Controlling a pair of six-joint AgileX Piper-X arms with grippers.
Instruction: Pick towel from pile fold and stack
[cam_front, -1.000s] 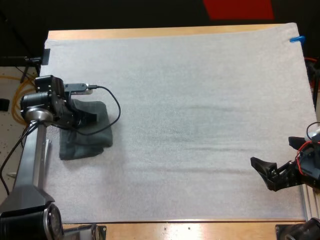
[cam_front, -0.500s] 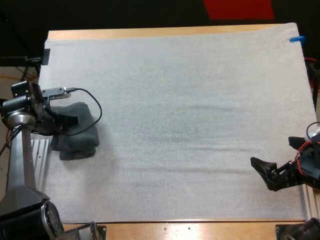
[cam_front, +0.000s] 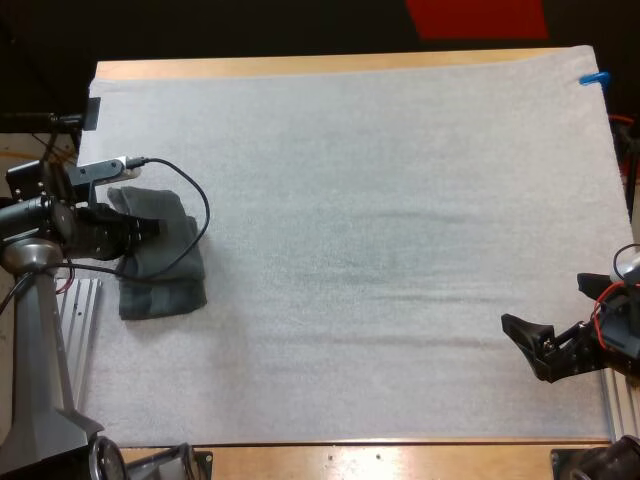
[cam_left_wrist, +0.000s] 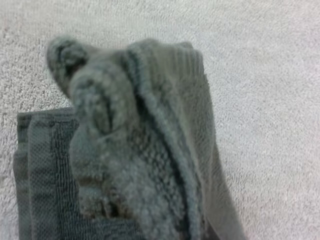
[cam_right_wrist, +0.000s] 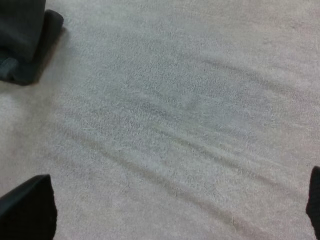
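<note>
Starting at the left edge of the mat (cam_front: 380, 180): pinching a dark grey-green towel (cam_front: 170, 240) with the left gripper (cam_front: 138, 228), closing the fingers on a bunched ridge of cloth and burying them in it. Draping the rest down onto a flat folded piece (cam_front: 160, 298) just beneath, touching it; not being able to tell whether that piece is a separate towel or part of the same one. Judging the cloth to be light, soft and limp, thick-piled, sagging wherever unsupported, gripping well rather than slipping, and taking no harm from a firm squeeze. Judging a mid-cloth pinch like this one to be giving a lump, not a foldable sheet; looking instead to a hemmed edge or corner, such as the ribbed border, for a hold letting it hang flat. Moving right across the bare middle of the mat: idling the right gripper (cam_front: 525, 348) near the right edge, well apart from the towel, spreading its fingers wide over nothing.
</note>
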